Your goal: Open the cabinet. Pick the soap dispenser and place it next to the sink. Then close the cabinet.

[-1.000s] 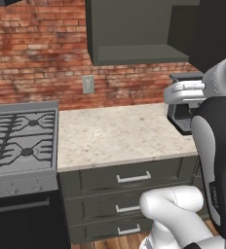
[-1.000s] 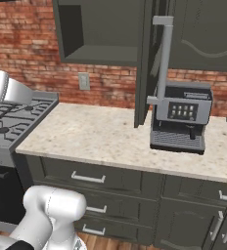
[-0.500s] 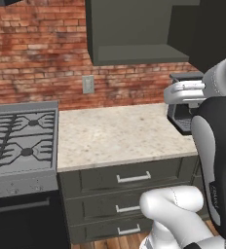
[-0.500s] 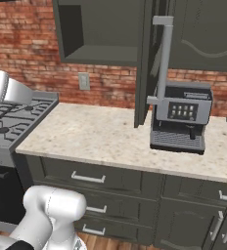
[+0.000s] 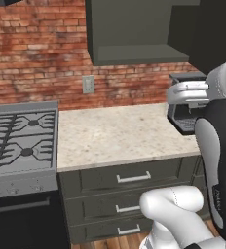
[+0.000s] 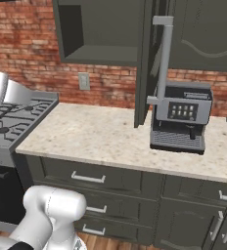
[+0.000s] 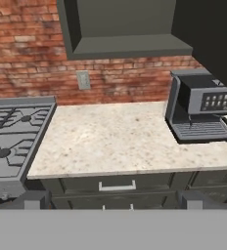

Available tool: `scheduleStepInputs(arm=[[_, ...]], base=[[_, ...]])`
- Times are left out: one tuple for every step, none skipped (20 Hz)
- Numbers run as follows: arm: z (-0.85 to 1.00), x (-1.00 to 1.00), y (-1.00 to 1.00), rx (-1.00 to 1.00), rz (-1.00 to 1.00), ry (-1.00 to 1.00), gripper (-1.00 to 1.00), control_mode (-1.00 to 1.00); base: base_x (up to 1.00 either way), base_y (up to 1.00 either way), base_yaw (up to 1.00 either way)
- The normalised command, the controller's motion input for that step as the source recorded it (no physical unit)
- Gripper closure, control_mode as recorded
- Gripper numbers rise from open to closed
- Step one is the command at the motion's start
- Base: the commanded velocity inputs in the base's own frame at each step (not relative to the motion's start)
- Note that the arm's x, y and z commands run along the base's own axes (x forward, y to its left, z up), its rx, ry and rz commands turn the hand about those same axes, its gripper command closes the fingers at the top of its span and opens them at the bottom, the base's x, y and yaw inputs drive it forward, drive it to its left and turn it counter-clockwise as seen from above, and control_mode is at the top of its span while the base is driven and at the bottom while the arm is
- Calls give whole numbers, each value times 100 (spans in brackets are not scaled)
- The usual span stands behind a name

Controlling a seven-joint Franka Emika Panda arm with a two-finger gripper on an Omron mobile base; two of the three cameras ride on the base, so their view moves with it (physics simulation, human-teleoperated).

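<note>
Cabinet (image 6: pixel 135 34): dark grey-green wall unit at the top centre of the right base view, its door (image 6: pixel 144 63) swung out edge-on with the long silver bar handle (image 6: pixel 163 58) facing the camera; the visible part of the interior looks bare.
Soap dispenser: I cannot tell where it is.
Gripper (image 7: pixel 113 200): two dark finger tips (image 7: pixel 33 200) at the bottom corners of the hand view, spread wide apart, nothing between them.
Coffee machine (image 6: pixel 180 117): grey, on the speckled countertop (image 6: pixel 96 136), right of centre, just beside the door's lower edge.
Stove (image 5: pixel 17 141): gas burners, left side of the left base view.
Outlet (image 5: pixel 88 84): on the brick wall (image 5: pixel 37 53), upper middle.
Drawers (image 5: pixel 129 177): below the counter, short horizontal handles.
</note>
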Motion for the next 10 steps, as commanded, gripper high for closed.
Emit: scheduleStepInputs(arm=[[10,-83,0,0,0,-21,-100,-100],[38,-100,0,0,0,-24,-100,-100],[47,-100,0,0,0,-24,-100,-100],[48,-99,0,0,0,-21,-100,-100],[45,-81,0,0,0,-12,-100,-100],[36,-72,0,0,0,-4,-100,-100],[36,-62,-31,0,-2,0,-100,-100],[39,-56,-38,0,-3,0,-100,-100],[42,-43,-19,0,-3,0,-100,-100],[47,-39,0,-3,-4,0,-100,-100]], base=[[0,0,0],[0,0,0],[0,0,0],[0,0,0],[0,0,0],[0,0,0],[0,0,0],[0,0,0],[0,0,0],[0,0,0]])
